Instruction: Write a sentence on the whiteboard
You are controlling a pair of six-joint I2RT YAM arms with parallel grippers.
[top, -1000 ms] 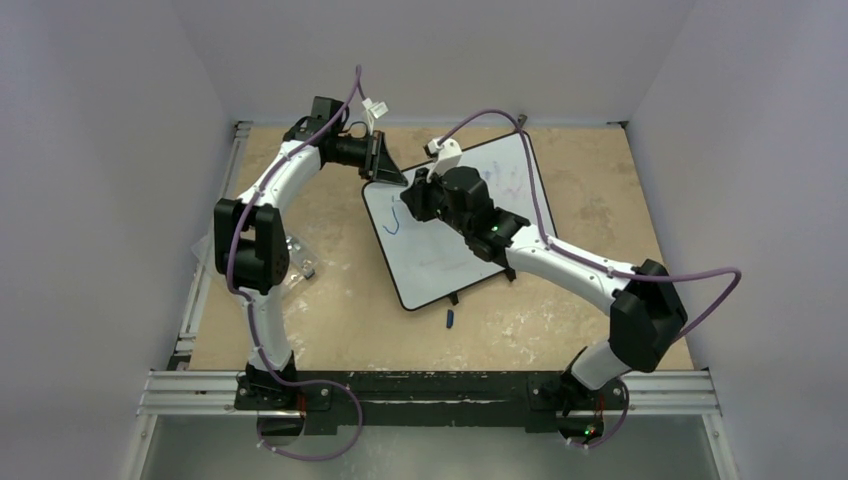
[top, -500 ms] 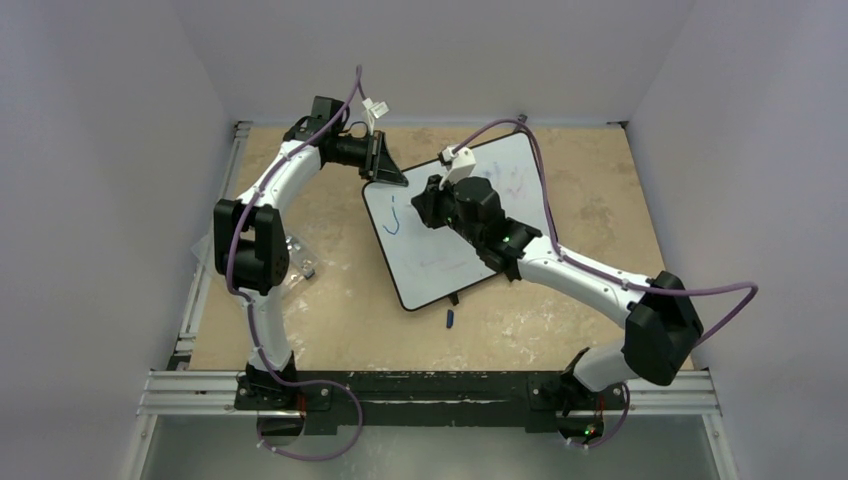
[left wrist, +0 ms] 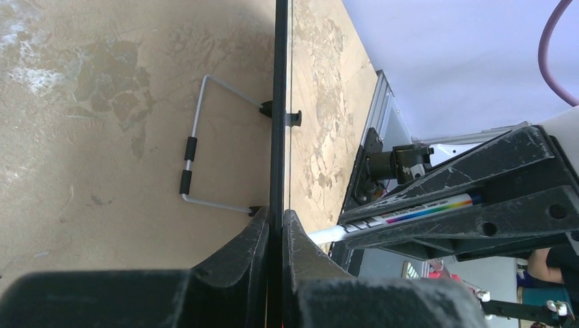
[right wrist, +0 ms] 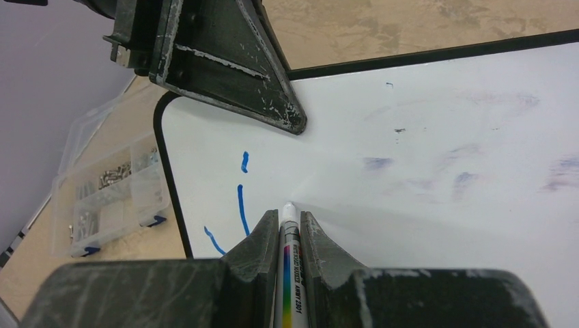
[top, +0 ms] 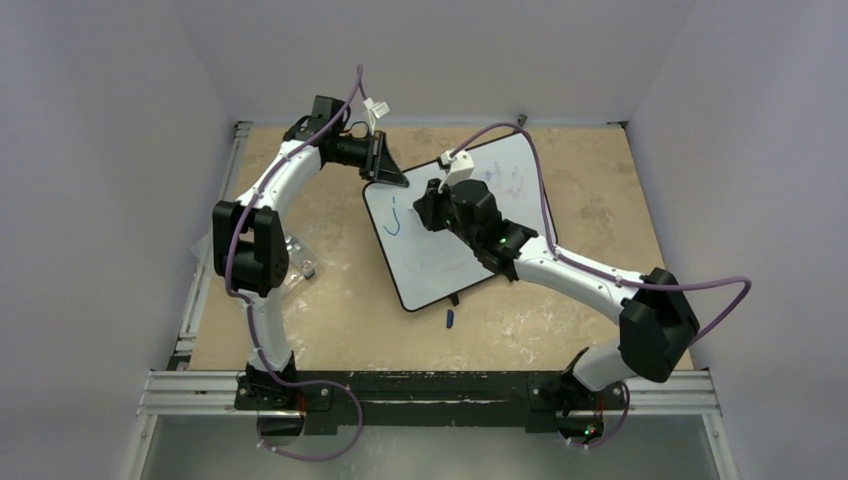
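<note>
The whiteboard (top: 440, 270) lies tilted on the table. My left gripper (top: 390, 178) is shut on its far left corner; in the left wrist view the board's black edge (left wrist: 279, 102) runs between the jaws (left wrist: 276, 225). My right gripper (top: 428, 203) is shut on a white marker (right wrist: 289, 253). Its tip sits at the board surface (right wrist: 423, 137), just right of a blue "j" stroke (right wrist: 240, 205) with a dot (right wrist: 244, 161). That "j" (top: 393, 222) is the only part of the sentence showing. The marker also shows in the left wrist view (left wrist: 423, 210).
Faint purple smudges (right wrist: 464, 179) mark the board's right part. A blue marker cap (top: 450, 319) lies on the table near the board's front edge. A clear parts box (top: 297, 258) sits at the left, also in the right wrist view (right wrist: 109, 198). The board's wire stand (left wrist: 194, 147) shows behind it.
The blue dot was already above the "j" stroke. My right gripper has shifted a little right with the marker. The left arm has not moved.
</note>
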